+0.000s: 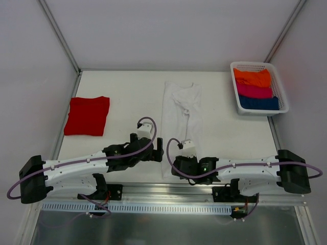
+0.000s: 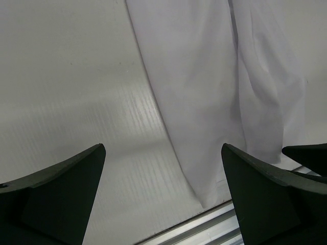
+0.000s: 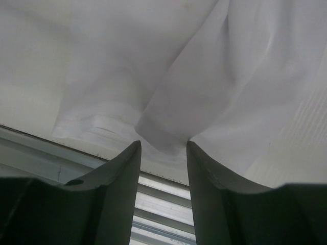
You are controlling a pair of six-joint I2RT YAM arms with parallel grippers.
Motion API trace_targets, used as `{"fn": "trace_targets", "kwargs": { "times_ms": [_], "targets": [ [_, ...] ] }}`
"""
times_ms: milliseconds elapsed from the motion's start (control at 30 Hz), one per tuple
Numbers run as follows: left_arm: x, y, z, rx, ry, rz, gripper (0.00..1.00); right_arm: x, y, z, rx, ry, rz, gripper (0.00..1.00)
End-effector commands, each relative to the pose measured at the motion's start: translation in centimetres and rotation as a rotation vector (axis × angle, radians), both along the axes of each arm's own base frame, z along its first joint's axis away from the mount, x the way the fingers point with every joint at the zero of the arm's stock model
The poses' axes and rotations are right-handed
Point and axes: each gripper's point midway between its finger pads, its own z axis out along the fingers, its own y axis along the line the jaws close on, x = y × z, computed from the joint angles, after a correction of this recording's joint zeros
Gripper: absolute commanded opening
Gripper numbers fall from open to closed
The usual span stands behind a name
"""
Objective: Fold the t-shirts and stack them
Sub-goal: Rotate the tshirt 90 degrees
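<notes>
The white t-shirt (image 1: 181,117) lies as a long narrow strip down the middle of the table, with its collar end far and its hem at the near edge. The red t-shirt (image 1: 88,116) lies folded at the left. My left gripper (image 1: 159,152) is open and empty beside the strip's near left corner; in the left wrist view (image 2: 163,148) the white cloth (image 2: 204,92) lies ahead between the spread fingers. My right gripper (image 1: 173,166) is part open over a bunched fold of the white hem (image 3: 153,66) at the table's near edge (image 3: 162,145).
A white basket (image 1: 263,112) at the far right holds folded orange, pink and blue cloth. A metal rail (image 1: 168,190) runs along the near table edge, just under both grippers. Frame posts stand at the back corners.
</notes>
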Motion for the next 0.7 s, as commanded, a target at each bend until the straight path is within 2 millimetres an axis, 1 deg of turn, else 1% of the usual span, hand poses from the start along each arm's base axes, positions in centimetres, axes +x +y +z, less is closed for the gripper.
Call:
{"fn": "trace_targets", "kwargs": {
  "times_ms": [0, 233, 333, 367, 400, 467, 567, 667],
  "targets": [
    [-0.4, 0.1, 0.5, -0.035, -0.01, -0.009, 0.99, 1.0, 1.5, 1.7, 0.064, -0.051, -0.045, 0.44],
    [-0.5, 0.9, 0.3, -0.032, -0.019, -0.005, 0.99, 1.4, 0.9, 1.8, 0.045, -0.073, -0.06, 0.44],
    [-0.6, 1.0, 0.1, -0.035, -0.014, -0.003, 0.99, 1.6, 0.8, 1.6, 0.036, -0.084, -0.067, 0.42],
    [-0.7, 1.1, 0.1, -0.035, -0.012, -0.003, 0.99, 1.6, 0.7, 1.5, 0.032, -0.085, -0.07, 0.4],
    [-0.7, 1.1, 0.0, -0.035, -0.01, -0.001, 0.99, 1.7, 0.7, 1.5, 0.029, -0.09, -0.074, 0.35],
    [-0.8, 1.2, 0.0, -0.039, -0.011, -0.002, 0.99, 1.8, 0.6, 1.2, 0.014, -0.091, -0.074, 0.3],
    [-0.9, 1.5, 0.0, -0.045, -0.01, 0.001, 0.99, 1.9, 0.8, 0.9, 0.0, -0.093, -0.075, 0.2],
    [-1.1, 1.8, -0.1, -0.05, -0.012, 0.006, 0.99, 1.8, 1.1, 0.5, -0.011, -0.086, -0.067, 0.15]
  ]
}}
